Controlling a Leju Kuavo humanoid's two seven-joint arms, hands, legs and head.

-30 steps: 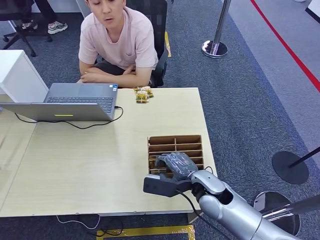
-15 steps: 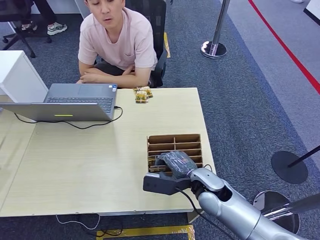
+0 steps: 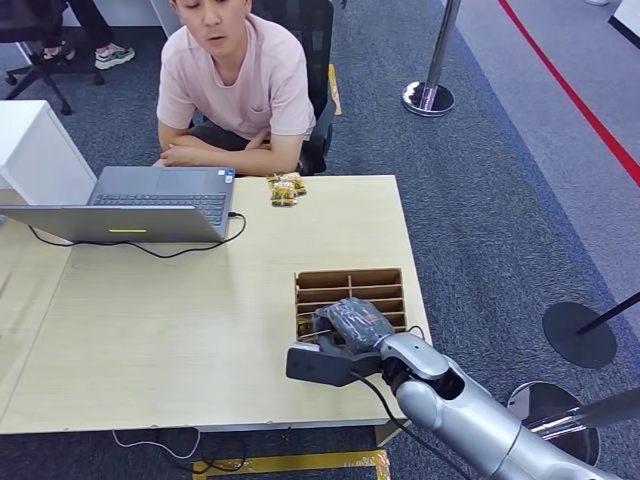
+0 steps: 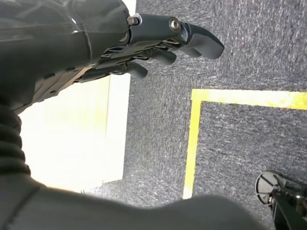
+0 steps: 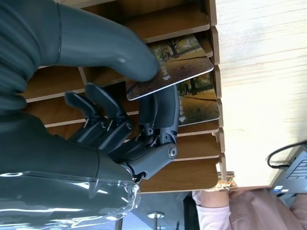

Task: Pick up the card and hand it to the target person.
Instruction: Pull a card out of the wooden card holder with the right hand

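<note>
Right wrist view shows the right robot hand (image 5: 119, 120) pinching a card (image 5: 170, 67) between thumb and fingers, just above the slots of the wooden rack (image 5: 203, 177) at the near right of the surface (image 3: 189, 330). A second card (image 5: 197, 103) lies beneath. The robot should probably lift straight out, keeping the pinch firm, then carry it toward the person (image 3: 234, 80) seated at the far side. The left robot hand (image 4: 152, 43) hangs unclenched, holding nothing.

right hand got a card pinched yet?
Yes, in the right wrist view the right hand pinches a card between thumb and finger over the wooden card tray, with another card lying in it.
</note>
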